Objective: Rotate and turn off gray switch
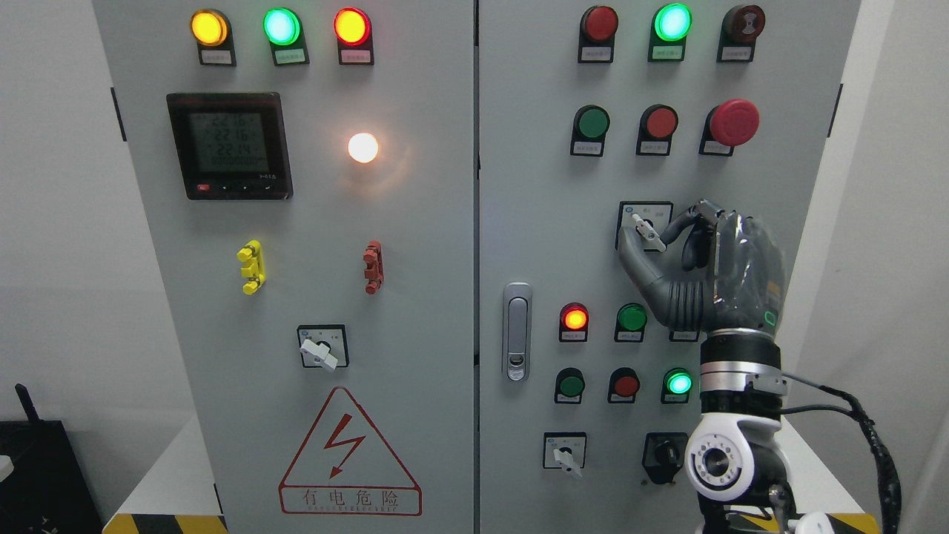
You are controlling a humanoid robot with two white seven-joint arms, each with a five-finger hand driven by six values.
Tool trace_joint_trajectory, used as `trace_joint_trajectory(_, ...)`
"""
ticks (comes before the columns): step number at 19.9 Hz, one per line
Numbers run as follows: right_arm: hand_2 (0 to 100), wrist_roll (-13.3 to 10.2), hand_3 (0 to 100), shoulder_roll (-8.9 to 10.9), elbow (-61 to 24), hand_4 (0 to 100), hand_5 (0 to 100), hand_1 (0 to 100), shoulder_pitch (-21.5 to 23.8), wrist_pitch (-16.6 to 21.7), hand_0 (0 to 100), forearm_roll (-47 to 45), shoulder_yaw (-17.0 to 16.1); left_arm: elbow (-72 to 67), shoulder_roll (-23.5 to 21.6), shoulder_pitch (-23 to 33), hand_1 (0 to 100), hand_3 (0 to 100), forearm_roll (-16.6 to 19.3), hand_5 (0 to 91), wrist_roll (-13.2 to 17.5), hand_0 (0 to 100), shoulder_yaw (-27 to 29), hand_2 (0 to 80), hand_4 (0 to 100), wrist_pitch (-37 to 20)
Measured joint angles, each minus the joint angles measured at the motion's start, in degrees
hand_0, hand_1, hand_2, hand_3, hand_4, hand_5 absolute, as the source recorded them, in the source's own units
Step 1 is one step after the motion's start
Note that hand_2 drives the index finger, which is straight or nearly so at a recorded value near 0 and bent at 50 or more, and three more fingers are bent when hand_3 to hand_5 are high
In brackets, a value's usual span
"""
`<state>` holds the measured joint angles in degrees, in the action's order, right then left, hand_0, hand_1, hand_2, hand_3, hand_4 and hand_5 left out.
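Raised against the right-hand cabinet door, the right hand (712, 271) is seen with its dark, ribbed thumb and curled forefinger pinched on the gray switch (646, 233), whose small pale lever is tilted within a square white faceplate at the hand's upper left. A glossy wrap is visible over the back of the hand, and a silver and white wrist with a round joint and black cables (867, 430) is seen below it, rising from the lower right.

The work surface is a pale gray, smooth metal cabinet (415, 297) split into 2 doors. Above the hand, round push buttons in green and red are mounted beside a domed red mushroom button (732, 122), with lamps higher still, 1 lit green (672, 21). Just left of and below the hand, an orange-red lamp (574, 319) is lit among more round buttons, and a bright green one (678, 383) is lit beside the wrist. A metal door latch (517, 331) is set further left. Below, another white-plated lever switch (565, 451) and a black knob (664, 454) are mounted.

Far left of the hand, a black-framed meter (229, 145), a glowing white lamp (362, 147), yellow (252, 267) and red (374, 267) plastic pieces, a further lever switch (322, 346) and a red triangular lightning warning sign (348, 452) are carried on the other door. White walls are seen either side.
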<state>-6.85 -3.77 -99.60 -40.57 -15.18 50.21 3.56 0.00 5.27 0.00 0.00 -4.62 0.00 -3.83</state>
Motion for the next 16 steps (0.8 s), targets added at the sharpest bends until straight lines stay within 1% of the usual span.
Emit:
trace_joint_trajectory(6,70,0.0,100,0.00,0.0,100,100,44,-0.1,0.0,24,0.0,0.2,0.0,0.0,0.0,39,0,0.0,0.0,0.0,12,0.0,0.0,0,0.0)
trace_joint_trajectory(8,70,0.4,100,0.00,0.0,100,100,44,-0.1,0.0,25,0.0,0.3,0.0,0.0,0.0,39,0,0.0,0.0,0.0,12,0.0,0.0,0,0.0)
trace_joint_trajectory(11,70,0.7,100,0.00,0.0,100,100,45,-0.1,0.0,28,0.0,0.4,0.0,0.0,0.0,39,0,0.0,0.0,0.0,12,0.0,0.0,0,0.0)
trace_joint_trajectory(13,70,0.8,100,0.00,0.0,100,100,45,-0.1,0.0,32,0.0,0.4,0.0,0.0,0.0,39,0,0.0,0.0,0.0,12,0.0,0.0,0,0.0)
trace_joint_trajectory(16,70,0.9,100,0.00,0.0,100,100,45,-0.1,0.0,34,0.0,0.5,0.0,0.0,0.0,39,0,0.0,0.0,0.0,12,0.0,0.0,0,0.0)
